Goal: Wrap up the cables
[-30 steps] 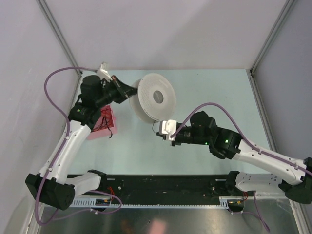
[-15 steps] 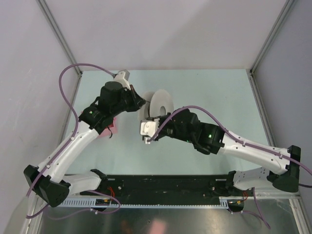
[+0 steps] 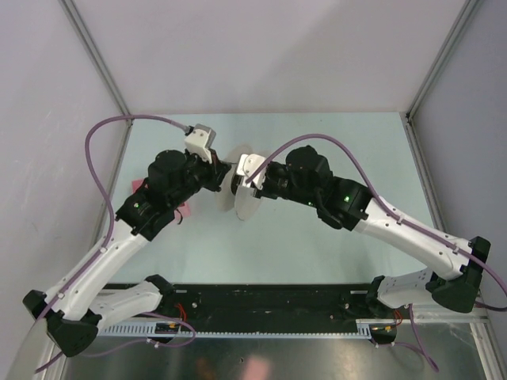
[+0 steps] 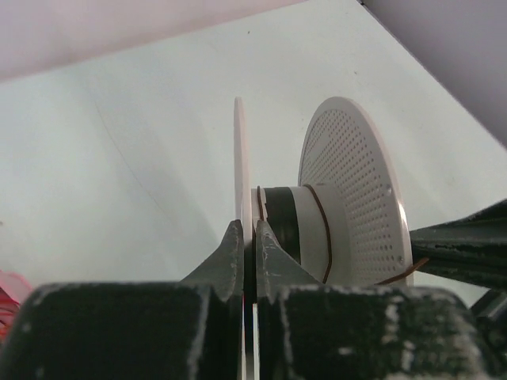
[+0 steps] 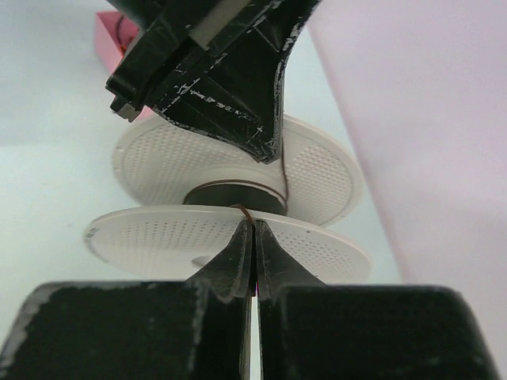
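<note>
Both arms have swung inward over the last second. From above, the right arm, which sat below and right of the spool (image 3: pixel 246 204), now reaches in along its right side. The spool showed its round face then and now stands edge-on between the two wrists, which I read as a turn of winding under way. From the left wrist, the left pincer (image 4: pixel 247 241) is clamped on the spool's thin near flange. The cable (image 4: pixel 325 237), a hair-thin dark red strand, loops round the hub between the flanges. From the right wrist, the right pincer (image 5: pixel 253 233) is pressed together on that strand just in front of the hub, and the left one grips the far flange.
</note>
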Robot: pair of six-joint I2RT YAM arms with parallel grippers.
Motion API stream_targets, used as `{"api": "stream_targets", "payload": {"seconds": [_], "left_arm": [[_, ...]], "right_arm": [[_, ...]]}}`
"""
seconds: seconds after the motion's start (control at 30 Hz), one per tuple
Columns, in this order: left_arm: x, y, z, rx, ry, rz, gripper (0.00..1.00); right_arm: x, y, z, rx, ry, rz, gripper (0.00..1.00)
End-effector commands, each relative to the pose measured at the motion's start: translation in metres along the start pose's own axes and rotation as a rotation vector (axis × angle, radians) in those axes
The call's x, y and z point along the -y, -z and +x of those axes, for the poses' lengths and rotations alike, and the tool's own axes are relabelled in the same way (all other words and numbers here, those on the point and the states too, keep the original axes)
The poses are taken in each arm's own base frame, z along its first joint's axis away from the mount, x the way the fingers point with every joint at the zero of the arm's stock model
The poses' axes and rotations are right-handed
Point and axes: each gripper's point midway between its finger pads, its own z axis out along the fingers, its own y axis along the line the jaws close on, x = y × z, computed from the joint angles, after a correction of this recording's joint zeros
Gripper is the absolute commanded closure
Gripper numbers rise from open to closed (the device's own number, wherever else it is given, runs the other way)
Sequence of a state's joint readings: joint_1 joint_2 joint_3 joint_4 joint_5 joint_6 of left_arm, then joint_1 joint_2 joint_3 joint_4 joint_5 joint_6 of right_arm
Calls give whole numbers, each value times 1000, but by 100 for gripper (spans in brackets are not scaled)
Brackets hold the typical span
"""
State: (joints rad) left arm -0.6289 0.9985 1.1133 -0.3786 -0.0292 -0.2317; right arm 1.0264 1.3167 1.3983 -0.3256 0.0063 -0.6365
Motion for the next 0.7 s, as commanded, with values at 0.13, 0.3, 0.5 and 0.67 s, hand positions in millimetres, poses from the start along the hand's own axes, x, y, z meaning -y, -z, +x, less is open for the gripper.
{"api": "stream_targets", "payload": {"seconds": [0.13, 0.3, 0.5, 0.67], "left_arm": [[43, 29, -41, 251, -444, 200, 100], [46, 30, -40, 268, -559, 190, 100], [30, 22, -39, 253, -504, 80, 100], [28, 20, -35, 253, -474, 72, 100]], "right_arm": [[28, 15, -7, 10, -170, 8, 100], [26, 21, -24, 50, -168, -25, 100], [10, 22, -38, 79, -413, -65, 100], [10, 26, -48, 148, -647, -101, 100]]}}
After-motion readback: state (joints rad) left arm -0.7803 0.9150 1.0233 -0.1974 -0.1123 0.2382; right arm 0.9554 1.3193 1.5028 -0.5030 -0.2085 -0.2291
